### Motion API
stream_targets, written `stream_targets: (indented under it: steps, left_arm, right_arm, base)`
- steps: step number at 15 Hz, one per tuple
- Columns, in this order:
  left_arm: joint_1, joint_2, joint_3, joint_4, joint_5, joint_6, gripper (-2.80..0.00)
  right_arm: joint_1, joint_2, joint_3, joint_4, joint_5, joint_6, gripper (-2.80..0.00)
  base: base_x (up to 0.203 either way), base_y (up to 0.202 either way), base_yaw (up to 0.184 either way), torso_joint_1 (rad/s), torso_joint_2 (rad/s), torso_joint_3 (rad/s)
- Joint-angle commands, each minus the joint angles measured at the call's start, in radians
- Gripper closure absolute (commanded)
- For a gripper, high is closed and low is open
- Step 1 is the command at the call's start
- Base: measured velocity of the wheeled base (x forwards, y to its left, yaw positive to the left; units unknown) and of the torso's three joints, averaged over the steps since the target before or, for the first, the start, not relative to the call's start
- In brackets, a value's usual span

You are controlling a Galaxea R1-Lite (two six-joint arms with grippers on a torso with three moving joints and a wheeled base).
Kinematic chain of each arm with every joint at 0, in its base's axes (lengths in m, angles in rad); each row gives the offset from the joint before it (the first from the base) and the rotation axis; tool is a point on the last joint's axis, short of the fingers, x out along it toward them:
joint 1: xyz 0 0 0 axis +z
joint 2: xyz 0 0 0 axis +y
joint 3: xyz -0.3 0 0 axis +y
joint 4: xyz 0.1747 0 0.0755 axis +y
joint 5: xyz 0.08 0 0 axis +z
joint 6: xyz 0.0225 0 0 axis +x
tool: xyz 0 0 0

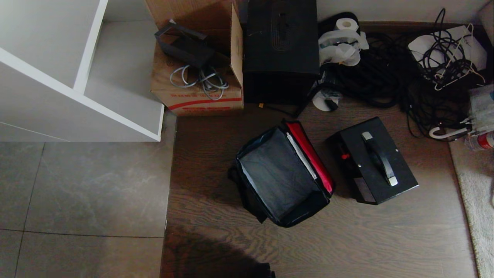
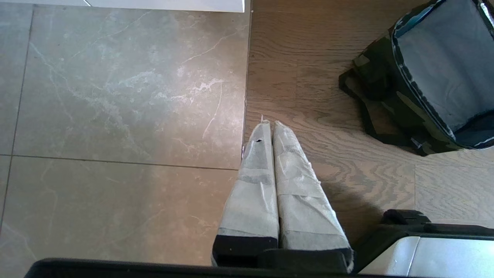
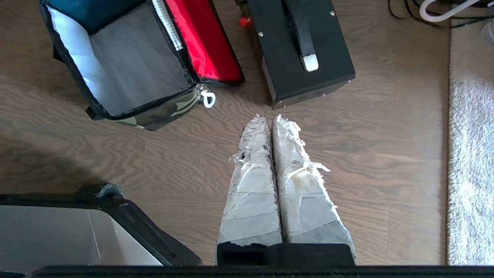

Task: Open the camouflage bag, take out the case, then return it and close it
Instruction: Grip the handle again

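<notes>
Camo bag (image 1: 283, 175) sits open on the wood floor (image 1: 366, 239), red lid lining (image 1: 310, 156) flopped toward the case (image 1: 372, 160), inside looks empty. Case stands just beside the bag, on the lid side, handle (image 1: 378, 158) up, not touching anything else. So open + remove look done; left to do: put case back in, close lid, zip w/ the white pull (image 3: 208, 99). R gripper (image 3: 268, 119) hangs above bare floor near both, fingers pressed together, holding nothing. L gripper (image 2: 268, 123) also closed tight and empty, parked over the tile/wood seam, well apart from the bag.
</notes>
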Motion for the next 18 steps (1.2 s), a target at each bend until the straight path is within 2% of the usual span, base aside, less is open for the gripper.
stream_targets:
  steps: [1, 4, 18]
  left_arm:
    - [0.0, 0.002, 0.0, 0.0, 0.0, 0.0, 0.0]
    - [0.0, 0.002, 0.0, 0.0, 0.0, 0.0, 0.0]
    - [0.0, 0.002, 0.0, 0.0, 0.0, 0.0, 0.0]
  right_arm:
    - [0.0, 0.002, 0.002, 0.0, 0.002, -0.006, 0.0]
    - [0.0, 0.002, 0.002, 0.002, -0.004, 0.023, 0.0]
    - [0.0, 0.002, 0.002, 0.002, -0.004, 0.023, 0.0]
  base:
    - [0.0, 0.0, 0.0, 0.0, 0.0, 0.0]
    - [0.0, 0.0, 0.0, 0.0, 0.0, 0.0]
    - [0.0, 0.0, 0.0, 0.0, 0.0, 0.0]
